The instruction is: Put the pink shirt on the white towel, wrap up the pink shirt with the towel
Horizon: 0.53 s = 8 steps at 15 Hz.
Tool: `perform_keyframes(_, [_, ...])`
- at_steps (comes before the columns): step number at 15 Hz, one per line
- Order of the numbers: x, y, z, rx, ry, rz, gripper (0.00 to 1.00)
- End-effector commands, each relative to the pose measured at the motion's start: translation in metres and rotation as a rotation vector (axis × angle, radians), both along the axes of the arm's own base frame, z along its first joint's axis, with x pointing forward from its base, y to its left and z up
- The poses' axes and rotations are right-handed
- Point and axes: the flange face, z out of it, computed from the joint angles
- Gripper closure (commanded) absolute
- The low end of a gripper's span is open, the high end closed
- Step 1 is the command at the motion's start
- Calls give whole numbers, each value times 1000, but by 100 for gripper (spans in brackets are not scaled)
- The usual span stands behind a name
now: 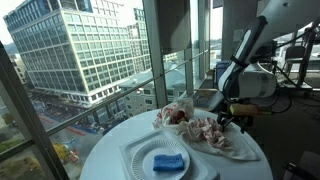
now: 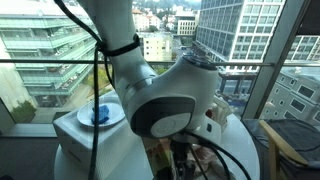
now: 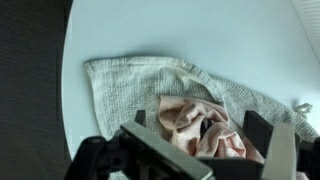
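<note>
On the round white desk (image 1: 105, 162), the pink shirt (image 3: 182, 112) lay crumpled on the white towel (image 3: 125, 85) spread beneath it. The gripper (image 3: 195, 135) hovered over the shirt, jaws wide apart, holding nothing. A red-and-white plastic bag (image 1: 176, 116) sat just beside the towel. A round white plate (image 1: 140, 155) bearing a blue sponge (image 1: 168, 161) stood nearer the desk's edge. In an exterior view, the arm (image 2: 150, 90) hid both cloths.

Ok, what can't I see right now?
Wrist view: the gripper hides the near edges of shirt and towel.
In an exterior view the arm blocks both cloths.
</note>
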Motion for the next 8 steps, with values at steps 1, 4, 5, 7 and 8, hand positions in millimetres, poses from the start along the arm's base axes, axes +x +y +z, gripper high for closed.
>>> perform_keyframes(1, [-18,1,-31,21,84,122,0])
perform_keyframes(4, [-46,1,-65,6,175,227,0])
perform_keyframes(5, [-55,-1,-75,-7,204,276,0])
perform_keyframes(7, [-70,-12,-93,-69,247,365,0])
perform_keyframes(8, [-73,-19,-98,-107,251,405,0])
